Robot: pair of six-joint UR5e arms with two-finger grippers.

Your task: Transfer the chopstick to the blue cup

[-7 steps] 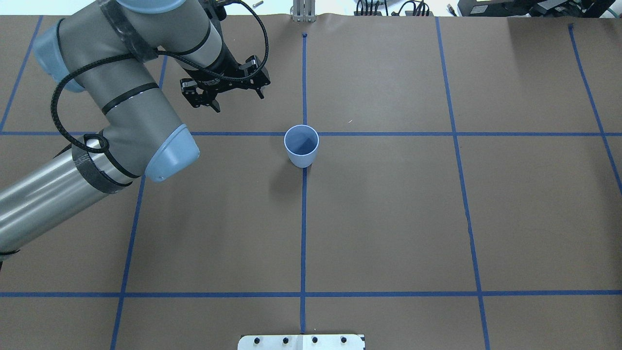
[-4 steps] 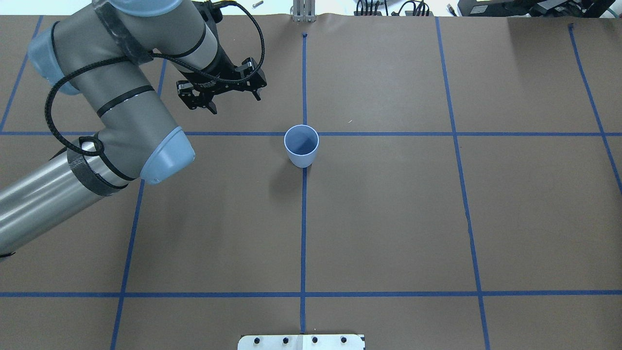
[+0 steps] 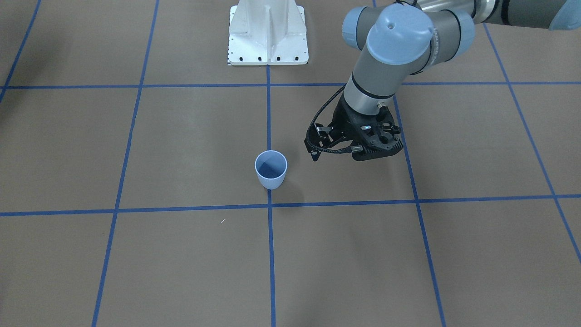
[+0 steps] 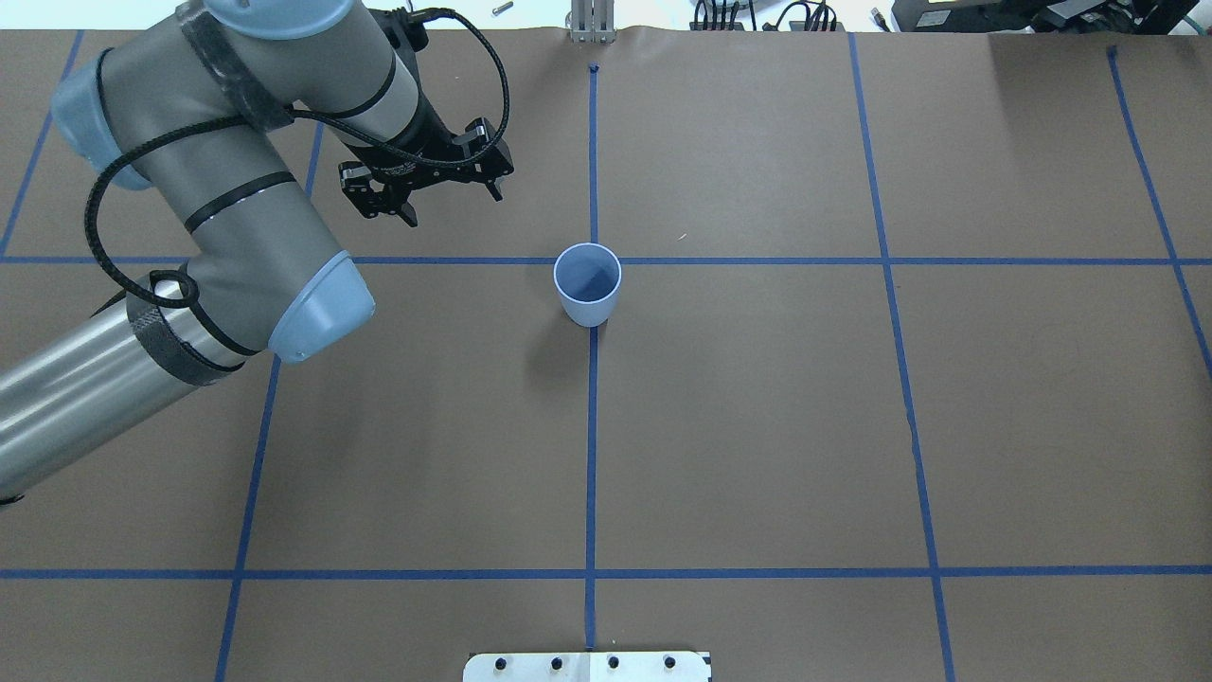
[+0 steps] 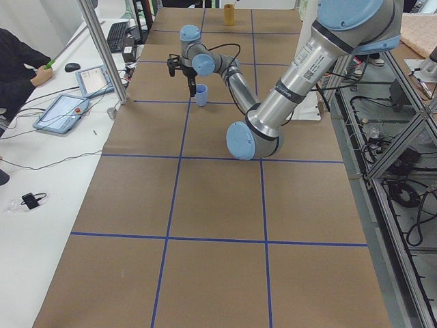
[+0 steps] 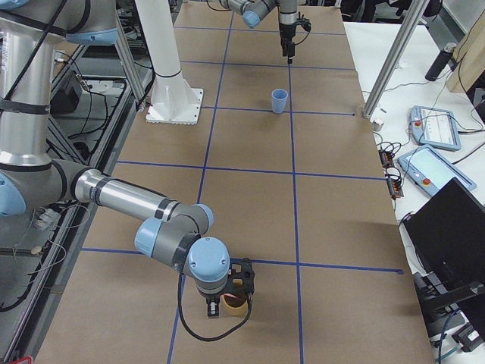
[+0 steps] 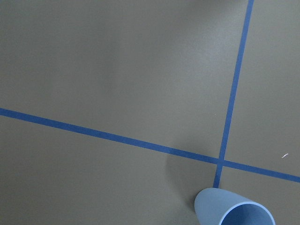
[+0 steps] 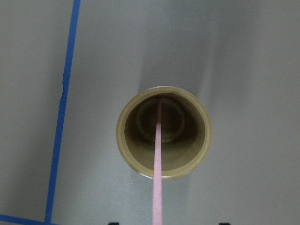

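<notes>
Standing in a tan cup (image 8: 202, 140) at the table's right end, the chopstick (image 8: 158, 159) is shown only by the right wrist camera, its upper end cut off by the frame. The right gripper (image 6: 229, 297) is closing but does not grip it yet. The blue cup (image 4: 587, 284) is seen mid-table, with the left gripper (image 4: 452, 201) spread and empty to its far left.

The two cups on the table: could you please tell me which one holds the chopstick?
The tan cup holds it: the pink chopstick stands inside it. The blue cup at the table's middle is empty.
</notes>
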